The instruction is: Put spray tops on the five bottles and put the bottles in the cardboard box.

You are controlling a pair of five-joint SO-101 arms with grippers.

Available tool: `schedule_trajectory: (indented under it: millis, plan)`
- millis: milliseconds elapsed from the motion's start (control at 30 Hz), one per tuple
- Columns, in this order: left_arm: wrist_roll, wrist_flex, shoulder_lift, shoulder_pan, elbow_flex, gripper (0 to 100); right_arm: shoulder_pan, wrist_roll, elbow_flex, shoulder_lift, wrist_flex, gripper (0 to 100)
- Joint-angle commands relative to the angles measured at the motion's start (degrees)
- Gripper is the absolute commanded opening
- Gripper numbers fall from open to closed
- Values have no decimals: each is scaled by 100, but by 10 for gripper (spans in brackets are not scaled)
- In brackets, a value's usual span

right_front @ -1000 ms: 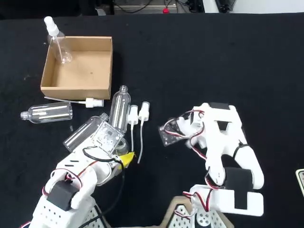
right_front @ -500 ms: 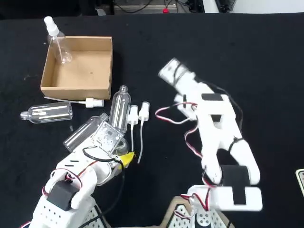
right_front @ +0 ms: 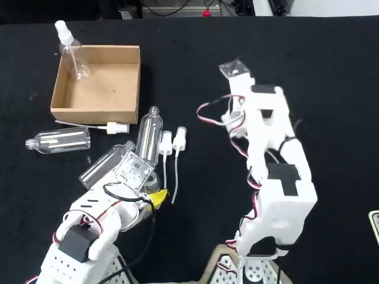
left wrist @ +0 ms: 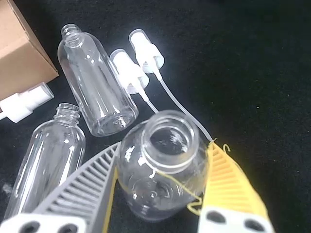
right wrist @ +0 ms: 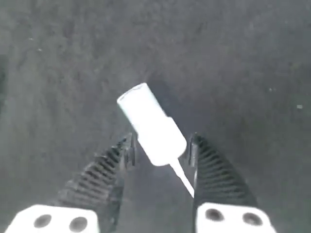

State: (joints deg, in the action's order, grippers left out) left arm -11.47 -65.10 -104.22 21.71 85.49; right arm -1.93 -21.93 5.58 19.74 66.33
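Plainly, with the right jaws open over a spray top [right wrist: 146, 119] on the counter [right_front: 331, 89] and the left jaws clamped around an open bottle [left wrist: 163, 165] short of the cardboard box [right_front: 95, 106], the top's thin tube could miss the narrow neck, or the top, once gripped, could twist loose.

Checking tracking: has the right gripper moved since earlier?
Yes: right gripper, open over a spray top, moved toward the far edge, now level with the cardboard box.
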Motion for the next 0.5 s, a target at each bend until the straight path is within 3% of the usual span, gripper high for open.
schedule_trajectory:
  millis: [0, 100, 300, 467]
  plan:
    - [44, -9, -35, -66, -101, 216, 193, 9, -901, -75, 835, 176]
    - [44, -26, -35, -66, -101, 216, 308, -422, -1297, -57, 1064, 174]
    - [35, -26, -35, -66, -101, 216, 334, -2470, -1077, -57, 1108, 177]
    - [35, -26, -35, -66, -101, 216, 325, -2664, -752, -57, 1081, 177]
